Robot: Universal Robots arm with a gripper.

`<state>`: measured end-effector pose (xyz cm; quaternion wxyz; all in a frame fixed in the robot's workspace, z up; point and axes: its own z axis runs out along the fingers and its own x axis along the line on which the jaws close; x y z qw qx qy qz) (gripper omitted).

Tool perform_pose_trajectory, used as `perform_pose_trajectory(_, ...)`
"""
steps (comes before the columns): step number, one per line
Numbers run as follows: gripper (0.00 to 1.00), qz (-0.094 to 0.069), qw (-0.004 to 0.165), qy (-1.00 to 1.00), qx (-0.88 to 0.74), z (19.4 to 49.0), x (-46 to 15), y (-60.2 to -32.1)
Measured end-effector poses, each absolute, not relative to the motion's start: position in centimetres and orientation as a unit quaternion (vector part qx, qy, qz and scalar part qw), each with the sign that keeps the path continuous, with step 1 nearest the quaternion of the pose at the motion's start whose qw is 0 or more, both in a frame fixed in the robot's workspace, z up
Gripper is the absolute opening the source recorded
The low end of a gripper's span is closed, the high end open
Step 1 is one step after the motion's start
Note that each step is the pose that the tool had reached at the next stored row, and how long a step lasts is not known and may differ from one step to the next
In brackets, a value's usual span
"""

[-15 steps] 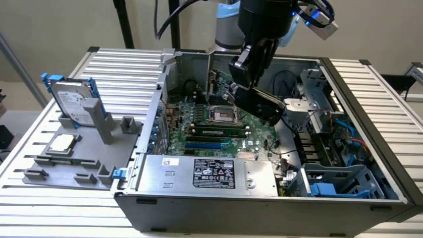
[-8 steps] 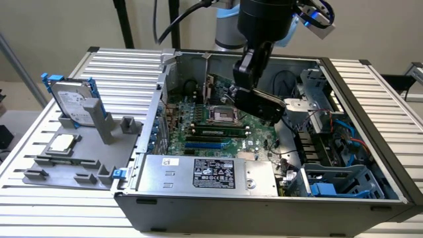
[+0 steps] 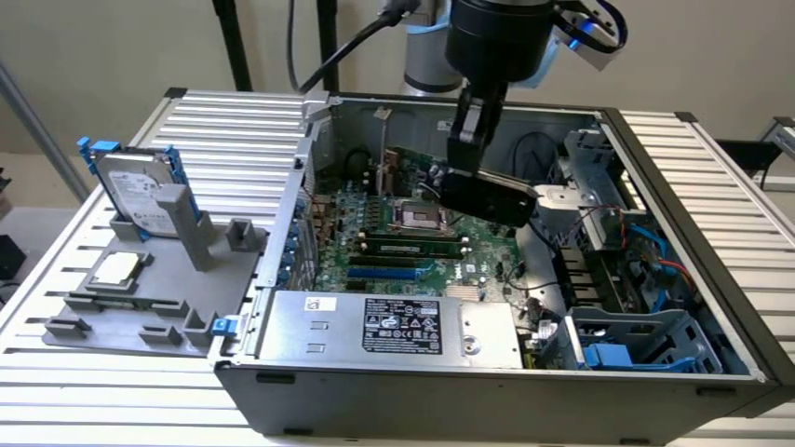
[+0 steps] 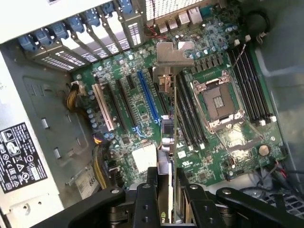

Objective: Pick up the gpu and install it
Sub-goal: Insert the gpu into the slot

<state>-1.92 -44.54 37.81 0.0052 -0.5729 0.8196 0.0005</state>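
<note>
An open computer case (image 3: 497, 396) sits on the table (image 3: 236, 121), with its motherboard (image 3: 410, 265) flat inside and the power supply (image 3: 385, 326) along the near wall. Above the motherboard, the gpu (image 3: 487, 197) hangs clamped in the gripper (image 3: 470, 154). Beside the case, on the exterior view's left, a fixture tray (image 3: 149, 312) carries an upright hard drive (image 3: 134, 191) and a processor (image 3: 114, 272).

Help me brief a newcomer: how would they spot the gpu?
Look inside the open computer case, above the green motherboard. The gpu is the dark flat card clamped in the tool, held aloft, unlike the memory stick seated in its slot.
</note>
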Motion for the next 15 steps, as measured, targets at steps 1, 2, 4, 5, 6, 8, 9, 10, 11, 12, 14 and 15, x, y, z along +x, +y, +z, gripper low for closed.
perform_pose_trajectory(1,0.27,0.001,0.005,0.814,-0.581,37.8,-1.9,-44.5)
perform_pose_trajectory(2,0.27,0.001,0.005,0.809,-0.588,37.8,-1.9,-44.5)
perform_pose_trajectory(4,0.27,0.001,0.005,0.798,-0.603,37.7,-1.9,-44.5)
perform_pose_trajectory(5,0.27,0.001,0.005,0.793,-0.61,37.7,-1.9,-44.5)
perform_pose_trajectory(6,0.27,0.001,0.005,0.787,-0.617,37.6,-1.9,-44.5)
perform_pose_trajectory(8,0.27,0.001,0.005,0.776,-0.631,37.5,-1.9,-44.5)
perform_pose_trajectory(9,0.27,0.001,0.005,0.771,-0.636,37.4,-1.9,-44.5)
perform_pose_trajectory(10,0.27,0.001,0.005,0.768,-0.641,37.4,-2.0,-44.5)
perform_pose_trajectory(11,0.27,0.001,0.005,0.765,-0.644,37.3,-2.1,-44.5)
perform_pose_trajectory(12,0.27,0.001,0.005,0.763,-0.646,37.2,-2.3,-44.6)
perform_pose_trajectory(14,0.27,0.001,0.005,0.762,-0.648,37.1,-2.9,-44.6)
perform_pose_trajectory(15,0.27,0.001,0.005,0.762,-0.648,37.0,-3.3,-44.6)
